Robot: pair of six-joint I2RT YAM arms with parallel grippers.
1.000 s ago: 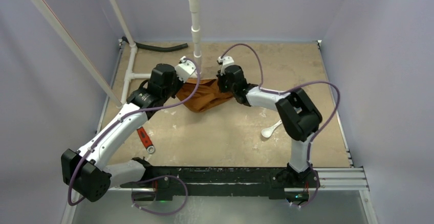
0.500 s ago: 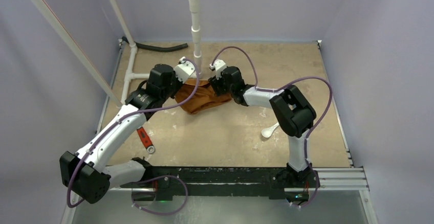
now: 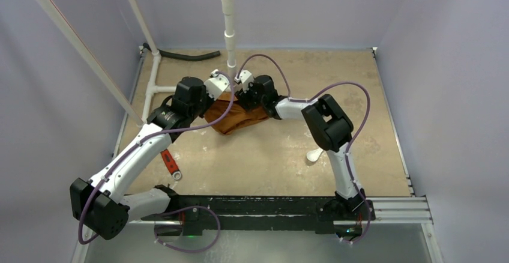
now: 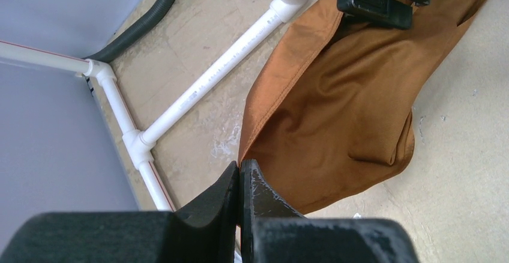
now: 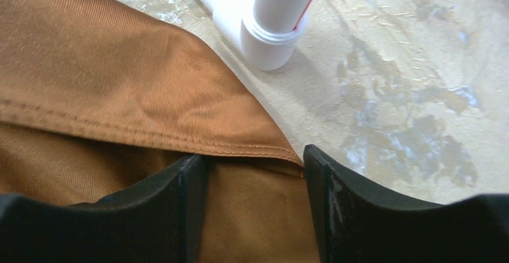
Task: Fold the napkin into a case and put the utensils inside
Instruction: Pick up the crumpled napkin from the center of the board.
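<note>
Seen from overhead, both arms reach to the far middle of the table [image 3: 372,95]. There the left gripper [image 3: 225,90] and the right gripper [image 3: 240,89] meet just beside each other above the bunched rust-orange napkin [image 3: 237,117]. The cloth spills to the near side of the fingers, and a white upright pipe [image 3: 228,23] stands just beyond them. The white spoon [image 3: 314,154] lies well apart on the right gripper's side, partly hidden by that arm. A red-handled tool [image 3: 171,164] lies well apart beside the left arm. From the left wrist, the fingers are clenched tip to tip on the napkin's hemmed edge. The creased cloth runs ahead and to their right, with the right gripper's black body at its far end. A white floor pipe [image 4: 210,78] runs to their left, and a black hose [image 4: 153,17] lies beyond it. From the right wrist, the fingers stand apart, released, with the napkin's stitched corner lying between them and a white pipe fitting [image 5: 270,41] just ahead.
</note>
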